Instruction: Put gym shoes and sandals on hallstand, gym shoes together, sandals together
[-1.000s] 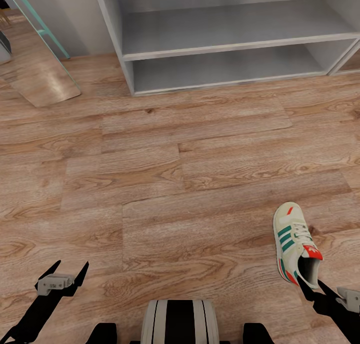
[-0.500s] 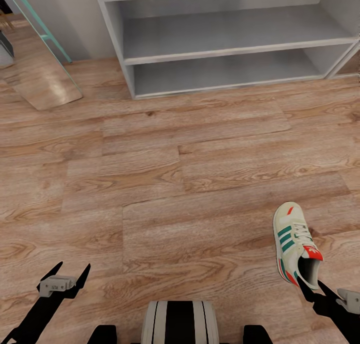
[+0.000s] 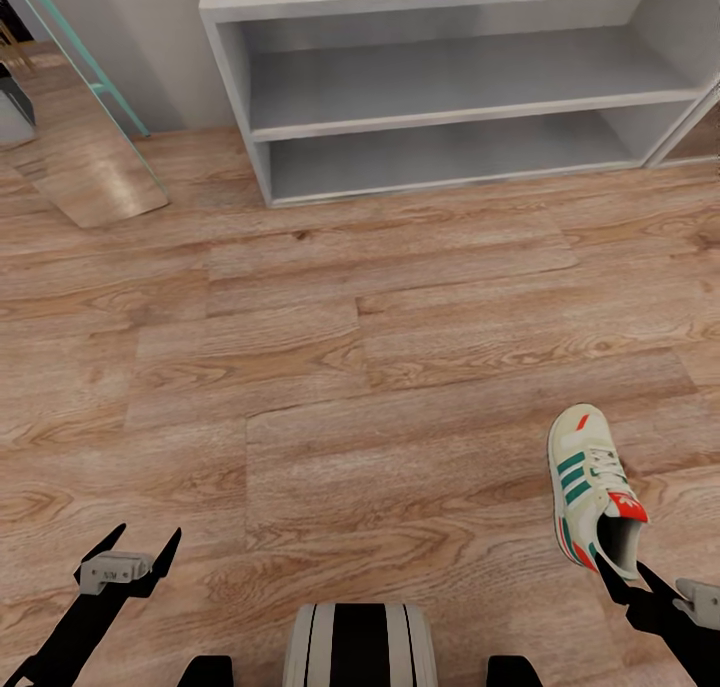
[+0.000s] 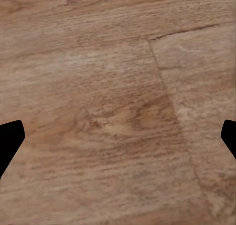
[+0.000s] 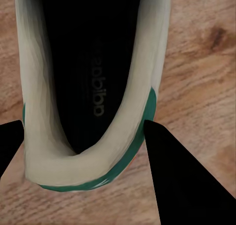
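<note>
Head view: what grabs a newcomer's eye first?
The lone gym shoe held over the corridor floor, low on the robot's right, toe toward the hallstand. The right gripper is closed on its heel, one of the fingers on each side of the heel collar. Both hallstand shelves look bare.

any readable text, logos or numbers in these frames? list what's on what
"adidas": faint pale print on the black insole inside the gym shoe, right wrist view; blurred, so a likely reading, not certain.
Red-orange tongue label on the gym shoe, head view: a white mark on it, too small to read.
Small marking on the grey block of the left end effector, head view: too small and blurred to read.
Hallstand and corridor floor: no text.
</note>
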